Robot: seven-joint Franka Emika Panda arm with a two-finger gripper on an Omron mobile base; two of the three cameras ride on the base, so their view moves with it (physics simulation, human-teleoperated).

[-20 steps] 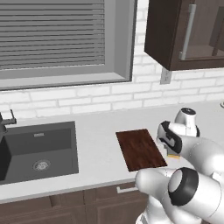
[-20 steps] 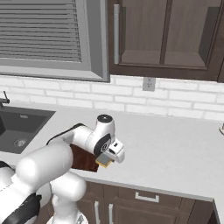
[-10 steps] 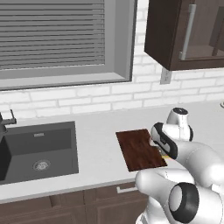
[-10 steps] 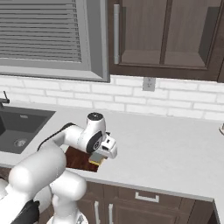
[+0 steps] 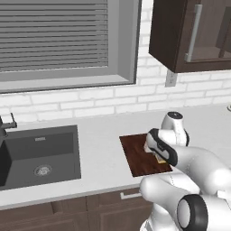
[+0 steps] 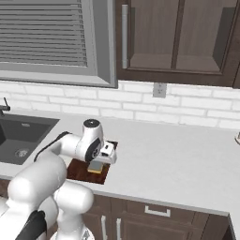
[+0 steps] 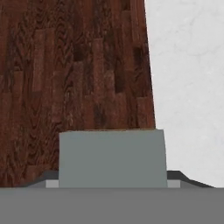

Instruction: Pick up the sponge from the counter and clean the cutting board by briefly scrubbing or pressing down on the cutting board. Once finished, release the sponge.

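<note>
- The sponge (image 6: 95,167) sits at the cutting board (image 5: 137,154)'s right end, near the front corner, under the gripper (image 6: 96,165). In the right base view you see its grey-green top over a yellow base, low on the wood; whether it presses the board or hangs just above it, you cannot tell.
- In the hand view the sponge (image 7: 113,157) shows as a grey-green block between you and the board's grain (image 7: 74,65), with the pale tabletop (image 7: 188,87) off to one side — you are close to the board's edge.
- Expect the sponge to be light and soft, squashing under load rather than sliding stiffly. A grip across its short sides, about mid-height, should serve; too hard a squeeze would likely bulge it.
- The board looks stiff and flat, heavy enough to stay put under a brief press, though that is a guess.
- The jaws appear to be pinching the sponge from two sides, closed to about its width. The fingertips themselves show on both sides of the block, so judge that from them.
- The sink (image 5: 40,153) lies well to the left on the tabletop (image 6: 178,164).
</note>
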